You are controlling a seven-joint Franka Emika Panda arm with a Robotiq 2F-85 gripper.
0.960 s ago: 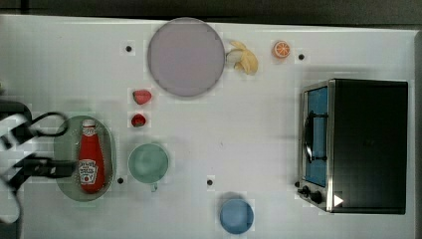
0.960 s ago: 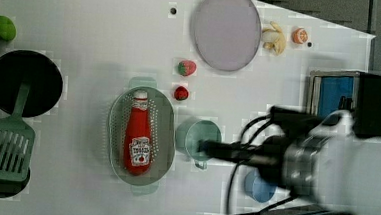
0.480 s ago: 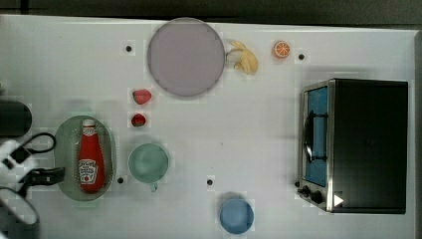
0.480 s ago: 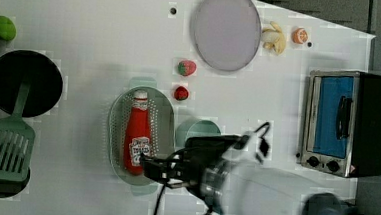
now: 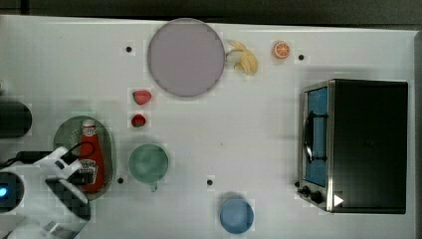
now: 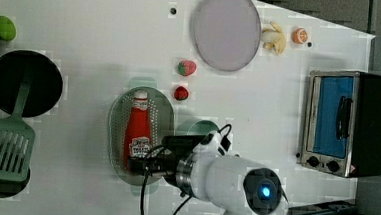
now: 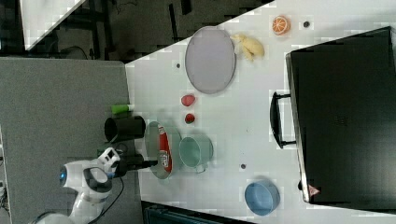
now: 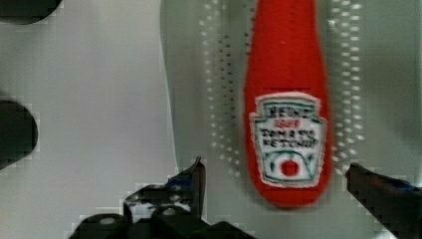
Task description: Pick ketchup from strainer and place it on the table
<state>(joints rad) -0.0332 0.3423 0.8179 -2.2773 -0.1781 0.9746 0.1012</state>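
White surface [image 5: 259, 139] carries strainer [image 6: 118, 123]. Ketchup [image 6: 138, 132] lies flat inside strainer, cap toward plate [image 5: 186, 57]. Hand [image 8: 276, 184] spread wide, fingers either side of bottle base, not touching.

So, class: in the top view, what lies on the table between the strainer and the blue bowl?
The green cup stands between the strainer and the blue bowl; past it comes bare table with one small dark hole.

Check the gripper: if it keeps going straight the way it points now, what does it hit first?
Likely the ketchup: the gripper is open, with its fingers either side of the bottle's base in the strainer. Height above it is unclear.
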